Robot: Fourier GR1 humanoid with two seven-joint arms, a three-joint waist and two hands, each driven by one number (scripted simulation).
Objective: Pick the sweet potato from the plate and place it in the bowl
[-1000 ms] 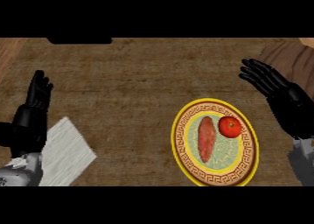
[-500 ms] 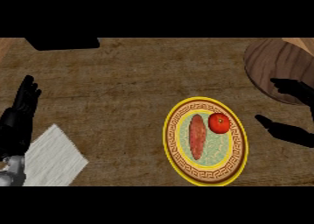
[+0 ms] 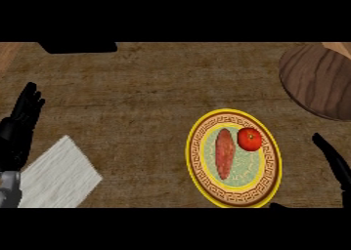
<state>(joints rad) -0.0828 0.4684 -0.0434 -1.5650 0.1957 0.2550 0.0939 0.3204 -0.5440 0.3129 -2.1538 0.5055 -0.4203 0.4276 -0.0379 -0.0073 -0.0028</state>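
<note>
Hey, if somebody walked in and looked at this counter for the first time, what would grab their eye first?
The bright yellow-rimmed plate right of centre stands out first, with a long sweet potato and a red tomato lying side by side on it. Next comes the dark wooden bowl at the upper right. A black right hand shows just right of the plate.

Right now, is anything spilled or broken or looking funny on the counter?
Nothing stands out. The sweet potato and the tomato lie side by side on the plate, nothing spilled. The wooden bowl sits upright at the far right, and a white cloth lies flat at the near left.
</note>
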